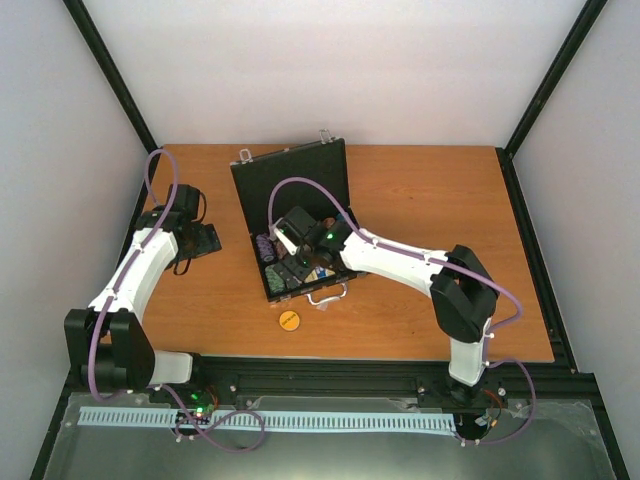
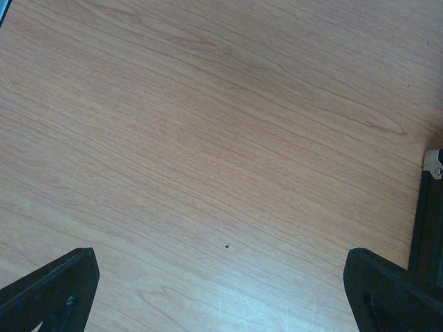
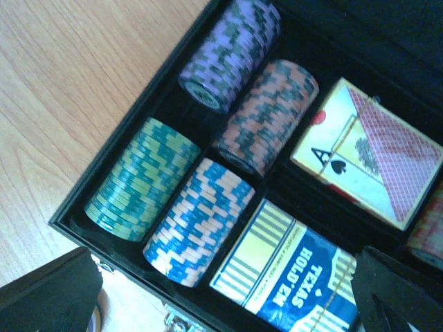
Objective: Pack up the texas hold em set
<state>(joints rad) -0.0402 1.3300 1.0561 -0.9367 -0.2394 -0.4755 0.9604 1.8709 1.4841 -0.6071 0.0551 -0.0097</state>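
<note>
The black case (image 1: 291,176) lies open at the table's middle, lid raised at the back. In the right wrist view its tray (image 3: 111,197) holds rows of poker chips: purple (image 3: 232,52), red-brown (image 3: 266,114), green (image 3: 142,180) and blue (image 3: 201,221). Beside them lie a red-backed card deck (image 3: 370,155) and a blue "Texas Hold'em" deck box (image 3: 291,277). My right gripper (image 1: 300,262) hovers open and empty over the tray, close above the blue chips and blue box (image 3: 225,308). My left gripper (image 1: 203,240) is open and empty over bare table (image 2: 221,297), left of the case.
One round yellow-orange chip (image 1: 289,320) lies loose on the wooden table (image 1: 420,200) just in front of the case's handle (image 1: 326,296). The black case's edge (image 2: 432,221) shows at the right edge of the left wrist view.
</note>
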